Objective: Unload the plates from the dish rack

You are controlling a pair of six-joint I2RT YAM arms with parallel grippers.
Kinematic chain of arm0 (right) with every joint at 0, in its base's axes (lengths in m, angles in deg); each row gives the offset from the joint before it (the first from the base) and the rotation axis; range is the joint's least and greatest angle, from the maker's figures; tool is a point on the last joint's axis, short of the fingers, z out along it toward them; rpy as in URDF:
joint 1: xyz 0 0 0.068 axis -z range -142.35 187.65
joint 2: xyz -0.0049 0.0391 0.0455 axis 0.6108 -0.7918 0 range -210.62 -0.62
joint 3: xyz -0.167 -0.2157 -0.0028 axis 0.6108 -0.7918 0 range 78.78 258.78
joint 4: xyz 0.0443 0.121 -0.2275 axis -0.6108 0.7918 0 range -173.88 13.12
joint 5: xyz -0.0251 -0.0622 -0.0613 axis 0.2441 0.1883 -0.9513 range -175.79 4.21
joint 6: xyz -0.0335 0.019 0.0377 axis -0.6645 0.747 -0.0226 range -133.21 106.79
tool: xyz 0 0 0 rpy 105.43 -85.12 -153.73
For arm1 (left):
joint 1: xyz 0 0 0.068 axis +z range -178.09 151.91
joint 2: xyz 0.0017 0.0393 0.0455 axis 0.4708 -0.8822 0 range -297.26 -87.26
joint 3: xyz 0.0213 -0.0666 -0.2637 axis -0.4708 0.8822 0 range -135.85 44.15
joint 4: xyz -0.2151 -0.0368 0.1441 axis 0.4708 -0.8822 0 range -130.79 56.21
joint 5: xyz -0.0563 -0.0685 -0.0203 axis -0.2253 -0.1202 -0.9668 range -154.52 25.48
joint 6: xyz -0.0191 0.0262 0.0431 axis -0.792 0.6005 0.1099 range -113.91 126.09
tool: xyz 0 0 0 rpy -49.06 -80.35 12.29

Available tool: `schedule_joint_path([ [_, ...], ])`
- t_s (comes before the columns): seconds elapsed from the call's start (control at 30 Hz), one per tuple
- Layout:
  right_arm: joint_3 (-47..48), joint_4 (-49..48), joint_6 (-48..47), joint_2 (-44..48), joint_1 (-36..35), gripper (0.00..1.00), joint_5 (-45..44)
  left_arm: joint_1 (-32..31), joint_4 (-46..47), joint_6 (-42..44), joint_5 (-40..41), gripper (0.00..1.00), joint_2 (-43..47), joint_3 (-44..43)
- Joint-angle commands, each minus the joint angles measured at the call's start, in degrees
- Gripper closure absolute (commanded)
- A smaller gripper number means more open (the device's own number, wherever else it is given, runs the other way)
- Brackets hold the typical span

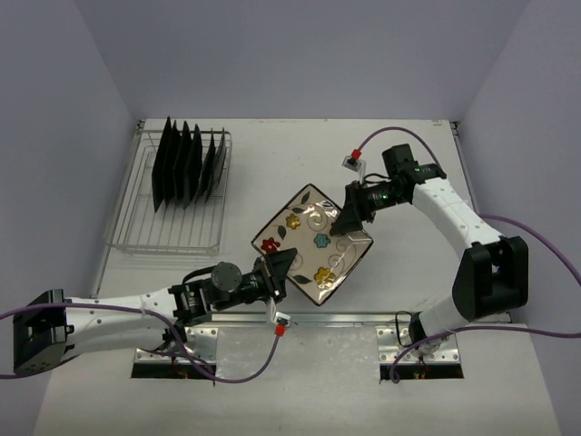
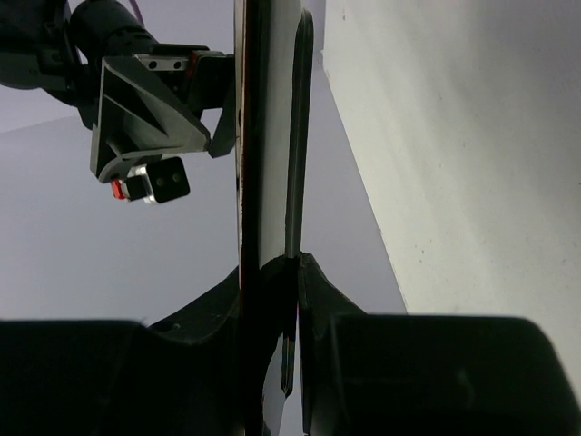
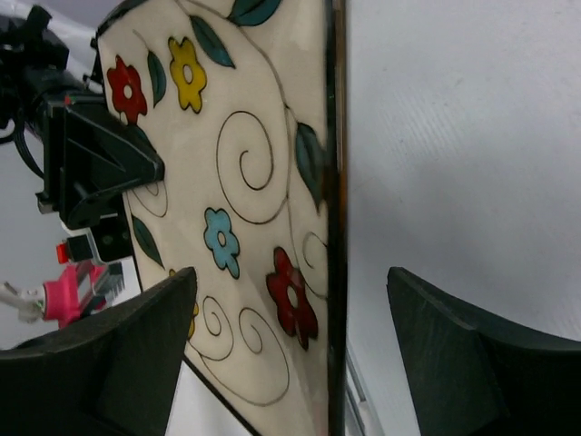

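Left gripper (image 1: 275, 275) is pinching the plate (image 1: 313, 243) by its near-left edge. Right gripper (image 1: 348, 220) sits spread around the opposite edge, not clamped yet.

Left arm (image 1: 118, 313) and right arm (image 1: 449, 209) show white shells, black joints, black jaws, purple cables (image 1: 241, 381).

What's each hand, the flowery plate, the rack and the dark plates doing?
Dish rack: partly loaded.
Dark plates: upright in the rack.
Flowery plate: out of the rack, pattern up.
Left hand: shut on the plate's near-left edge.
Right hand: open around its opposite edge.
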State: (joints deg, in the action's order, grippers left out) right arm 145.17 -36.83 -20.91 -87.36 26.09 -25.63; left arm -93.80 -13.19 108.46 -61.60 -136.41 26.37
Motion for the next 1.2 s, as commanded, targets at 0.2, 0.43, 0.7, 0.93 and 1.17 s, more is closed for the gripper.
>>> schedule_joint_path([
  [0.2, -0.7, -5.2, 5.7, -5.4, -2.4, 1.0, 10.6, -0.6, 17.0, -0.2, 3.9, 0.95, -1.2, -3.6],
  [0.43, 1.3, -5.4, 9.9, -8.7, 6.1, 1.0, 14.5, -0.5, 11.0, -5.9, 14.4, 0.09, -0.5, -6.9],
  [0.7, 7.0, -11.7, 18.3, -14.6, 18.8, 1.0, 4.9, 0.8, 0.2, -19.8, 27.0, 0.0, -0.9, -19.6],
  [0.93, 11.6, -23.1, 26.4, -21.7, 19.2, 1.0, -5.9, 8.2, -16.4, -39.9, 32.1, 0.0, -5.5, -38.6],
  [1.17, 16.8, -31.1, 33.6, -30.9, 19.2, 1.0, -9.0, 18.2, -37.2, -62.0, 32.1, 0.0, -11.9, -57.2],
])
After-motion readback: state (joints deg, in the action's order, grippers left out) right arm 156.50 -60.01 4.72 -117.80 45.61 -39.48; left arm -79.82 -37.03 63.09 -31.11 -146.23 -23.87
